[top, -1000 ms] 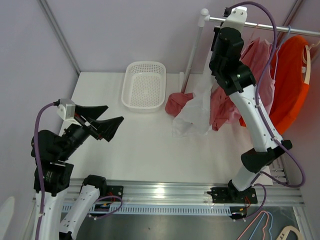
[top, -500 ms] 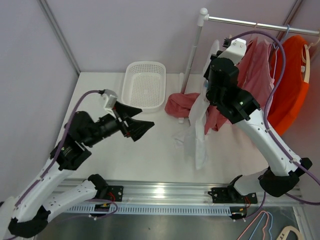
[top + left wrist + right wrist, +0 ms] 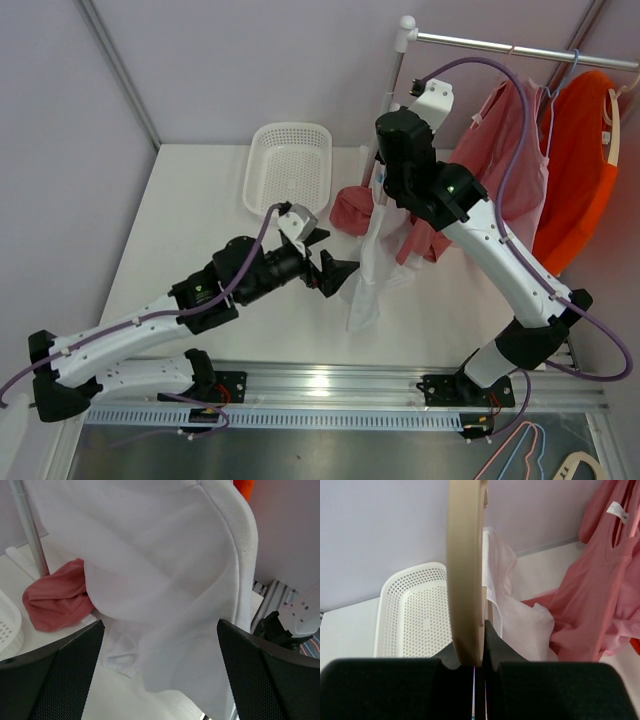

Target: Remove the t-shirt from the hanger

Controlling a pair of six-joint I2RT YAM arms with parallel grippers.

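A white t-shirt (image 3: pixel 370 275) hangs from a cream hanger (image 3: pixel 465 565), its hem brushing the table. My right gripper (image 3: pixel 386 188) is above it, shut on the hanger's hook (image 3: pixel 482 630). In the right wrist view the shirt (image 3: pixel 520 622) drapes just behind the hook. My left gripper (image 3: pixel 333 263) is open beside the shirt's lower left edge. In the left wrist view the white cloth (image 3: pixel 165 580) fills the space ahead of the wide-apart fingers (image 3: pixel 60 680), and nothing lies between them.
A white perforated basket (image 3: pixel 288 170) stands at the back. A red cloth heap (image 3: pixel 350 208) lies by the rack pole (image 3: pixel 385 100). A pink garment (image 3: pixel 515 150) and an orange one (image 3: pixel 580 170) hang on the rail (image 3: pixel 500 45). Spare hangers (image 3: pixel 520 455) lie bottom right.
The right arm has carried the hanger and white t-shirt away from the rail, leftward and lower. The left arm has stretched right across the table up to the shirt, still open.
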